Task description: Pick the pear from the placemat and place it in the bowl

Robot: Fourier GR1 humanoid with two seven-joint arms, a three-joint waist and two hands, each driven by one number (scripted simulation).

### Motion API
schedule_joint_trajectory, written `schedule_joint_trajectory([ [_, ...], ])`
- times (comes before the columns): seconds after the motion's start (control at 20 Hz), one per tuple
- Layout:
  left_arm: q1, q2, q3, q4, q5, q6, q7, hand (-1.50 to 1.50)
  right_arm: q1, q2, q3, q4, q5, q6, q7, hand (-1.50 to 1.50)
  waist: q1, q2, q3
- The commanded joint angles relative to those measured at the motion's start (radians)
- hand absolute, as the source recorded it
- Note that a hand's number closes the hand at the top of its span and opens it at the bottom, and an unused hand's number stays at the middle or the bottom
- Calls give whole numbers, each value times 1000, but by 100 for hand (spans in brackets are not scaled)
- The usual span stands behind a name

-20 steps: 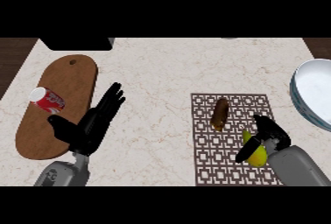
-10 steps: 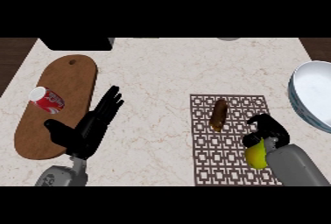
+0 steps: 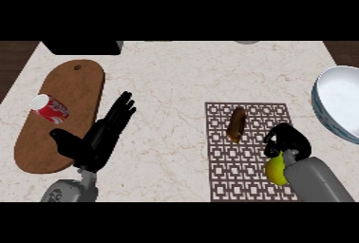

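Note:
A yellow-green pear [image 3: 276, 169] shows at the right side of the brown patterned placemat [image 3: 245, 152], mostly hidden by my right hand [image 3: 286, 142], whose fingers curl round it. The white bowl with a blue rim [image 3: 338, 108] stands at the counter's right edge, up and to the right of that hand. My left hand [image 3: 101, 135] rests open at the lower left, fingers straight and pointing up, holding nothing.
A brown elongated object [image 3: 237, 124] lies on the placemat's upper middle. A wooden cutting board [image 3: 60, 118] at the left carries a red and white can [image 3: 51, 107] standing upright. A dark box [image 3: 80, 46] sits at the back left.
My right hand has closed round the pear and hardly shifted on the placemat. The left hand has hardly moved.

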Motion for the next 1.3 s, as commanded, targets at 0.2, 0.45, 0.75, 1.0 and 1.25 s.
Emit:
schedule_joint_trajectory([
  [0.2,-24,-21,16,37,-17,-6,-1,0,-37,2,85,-9,185,-99,-143,150,4,10,17],
  [0.45,-25,2,59,24,7,-42,7,0,-74,-17,90,-150,292,-41,27,150,0,7,16],
  [0.75,35,-12,25,-16,-25,-42,-1,0,-91,0,73,-390,368,3,157,150,-3,5,16],
  [1.0,42,-2,29,-68,-17,-29,66,0,-93,-30,75,-624,488,88,270,150,-8,-1,15],
  [1.25,-3,-13,55,-15,-13,-37,47,0,-197,-61,-25,-745,491,266,293,150,-10,3,15],
])
